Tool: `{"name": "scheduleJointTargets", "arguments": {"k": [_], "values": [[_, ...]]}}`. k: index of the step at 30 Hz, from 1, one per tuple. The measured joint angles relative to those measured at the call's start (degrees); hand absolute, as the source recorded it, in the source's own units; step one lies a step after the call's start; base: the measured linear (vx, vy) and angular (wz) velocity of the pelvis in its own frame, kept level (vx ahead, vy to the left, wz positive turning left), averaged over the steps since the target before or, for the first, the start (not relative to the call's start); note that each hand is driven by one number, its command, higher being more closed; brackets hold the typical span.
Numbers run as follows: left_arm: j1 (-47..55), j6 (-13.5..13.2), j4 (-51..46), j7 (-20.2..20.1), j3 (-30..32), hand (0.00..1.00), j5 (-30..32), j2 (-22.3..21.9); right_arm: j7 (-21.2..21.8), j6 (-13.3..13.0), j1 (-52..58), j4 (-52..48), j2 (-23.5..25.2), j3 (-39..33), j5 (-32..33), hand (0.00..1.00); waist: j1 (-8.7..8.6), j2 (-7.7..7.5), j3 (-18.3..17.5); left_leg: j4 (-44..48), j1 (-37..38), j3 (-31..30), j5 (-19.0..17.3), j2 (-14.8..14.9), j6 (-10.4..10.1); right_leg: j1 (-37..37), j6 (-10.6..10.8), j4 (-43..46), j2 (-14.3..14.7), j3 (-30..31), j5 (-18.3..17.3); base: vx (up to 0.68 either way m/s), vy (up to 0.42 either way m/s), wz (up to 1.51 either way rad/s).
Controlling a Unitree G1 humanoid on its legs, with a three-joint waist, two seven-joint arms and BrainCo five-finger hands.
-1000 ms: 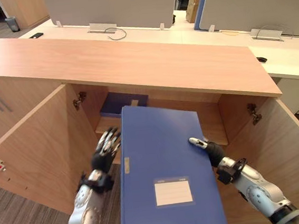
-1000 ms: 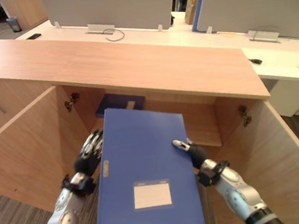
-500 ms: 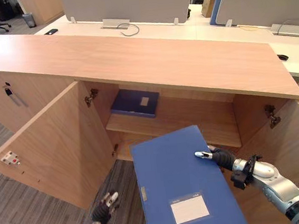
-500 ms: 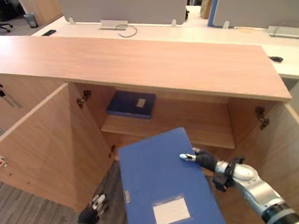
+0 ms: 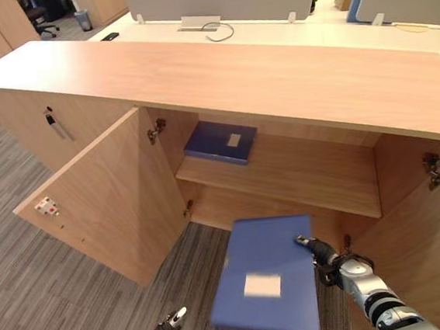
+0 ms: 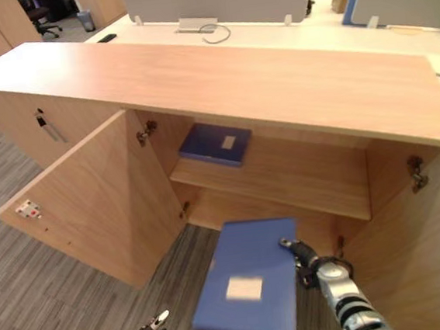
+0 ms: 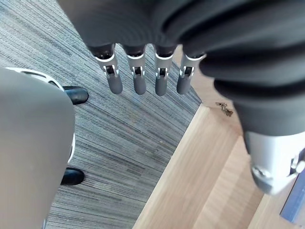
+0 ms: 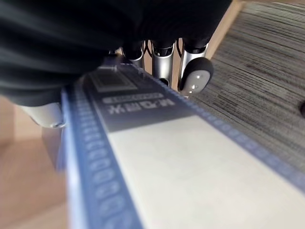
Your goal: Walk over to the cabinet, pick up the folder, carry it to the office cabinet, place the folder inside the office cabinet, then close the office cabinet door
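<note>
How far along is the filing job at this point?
Pickup and carry look done: the blue folder is pinched at its edge by the right hand, in front of the open office cabinet. The left hand hangs open near the floor. Left to do: set the folder inside, where another folder already lies on the shelf, then close the doors.

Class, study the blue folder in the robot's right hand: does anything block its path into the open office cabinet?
Nothing visible does. The folder, pinched by the right hand, sits before the open office cabinet, its left door swung wide. A second folder lies on the upper shelf, left side.
</note>
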Motion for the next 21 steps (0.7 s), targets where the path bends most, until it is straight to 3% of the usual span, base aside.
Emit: {"name": "scheduleJointTargets", "arguments": {"k": [2, 4, 6, 10, 16, 21], "values": [[-0.3, 0.0, 0.0, 0.8, 0.9, 0.0, 0.0, -0.5, -3.2, -0.1, -1.5, 2.0, 2.1, -6.4, 9.2, 1.0, 0.28, 0.28, 0.5, -0.6, 0.5, -0.1, 0.4, 0.1, -0.1, 0.2, 0.0, 0.2, 0.3, -0.1, 0.0, 0.0, 0.0, 0.0], [-1.2, 0.0, 0.0, 1.9, 1.5, 0.0, 0.0, -1.1, -5.6, -1.4, -3.0, 2.0, 3.3, -10.3, 22.7, 1.0, 0.23, 0.75, 1.0, -0.9, 1.0, -0.4, 0.7, 0.4, -0.2, 0.4, -0.2, 0.9, 0.6, -0.3, -0.5, 0.0, -0.01, 0.03], [-2.1, 0.0, -0.1, 2.7, 2.1, 0.0, -0.1, -1.6, -6.5, -2.8, -3.7, 1.9, 4.5, -13.2, 30.4, 1.0, 0.13, 0.76, 1.4, 0.3, 0.7, -1.4, 0.4, 1.0, -0.5, 0.6, -0.5, 2.4, 0.7, -1.2, -1.6, -0.01, -0.032, 0.25], [-3.1, -0.1, -0.3, 3.6, 2.9, 0.0, -0.3, -1.8, -8.5, -5.8, -4.0, 1.9, 8.0, -17.4, 44.5, 1.0, 0.18, 1.36, 2.9, 12.9, -2.7, -3.5, -6.1, 4.6, -1.6, 1.9, -1.3, 7.3, 2.0, -2.9, -6.0, -0.03, -0.063, 0.24], [-3.7, 0.1, -0.3, 4.5, 2.6, 0.0, -0.2, -4.6, -11.5, -9.7, -5.4, 0.4, 8.8, -22.6, 52.5, 1.0, 0.72, 3.57, 4.7, 14.8, -5.4, -5.3, -6.4, 5.1, -2.2, -0.5, -1.5, 10.0, 2.2, -3.5, -7.4, -0.02, -0.02, 0.08], [-4.4, 0.1, -0.8, 5.2, 2.5, 0.0, 0.0, -4.8, -12.2, -10.0, -7.4, 0.4, 9.0, -22.2, 52.5, 1.0, 1.7, 5.03, 5.5, 13.0, -4.0, -1.9, -6.2, 4.6, -2.0, -3.0, -1.5, 12.0, 2.3, 0.3, -7.6, 0.02, 0.036, -0.33]]}}
